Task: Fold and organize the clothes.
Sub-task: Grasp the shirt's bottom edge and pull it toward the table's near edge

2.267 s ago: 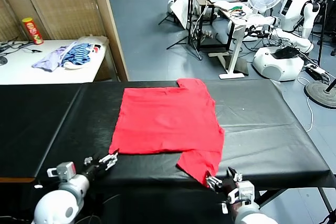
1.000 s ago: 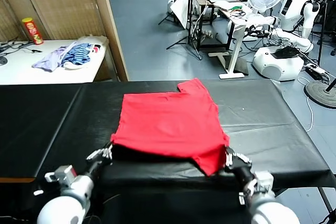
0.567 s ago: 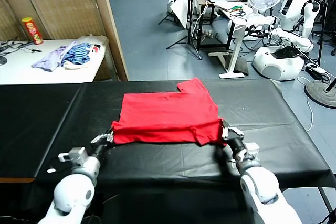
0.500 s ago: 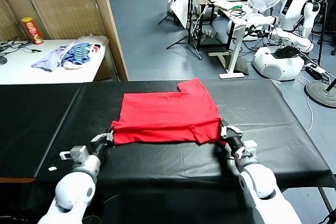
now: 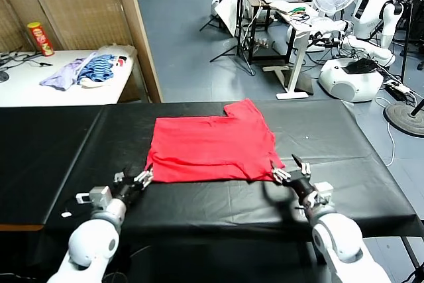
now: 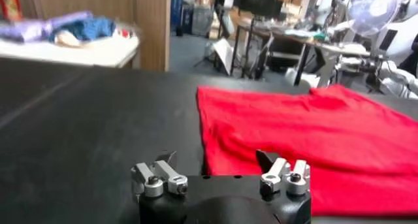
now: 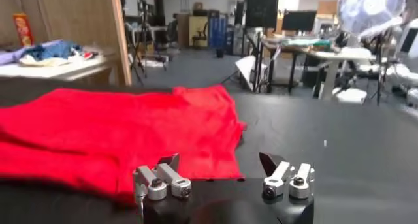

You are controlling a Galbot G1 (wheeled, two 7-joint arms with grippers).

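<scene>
The red T-shirt [image 5: 213,149] lies folded on the black table [image 5: 344,150], long axis running side to side. The left pincer [image 5: 137,180] stands wide and empty at the shirt's near left corner, the right pincer [image 5: 289,173] likewise at its near right corner, equally close.

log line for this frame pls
shirt: red, near sleeve and narrow near edge folded in, flat on table | left gripper: open, at near-left corner | right gripper: open, at near-right corner
</scene>
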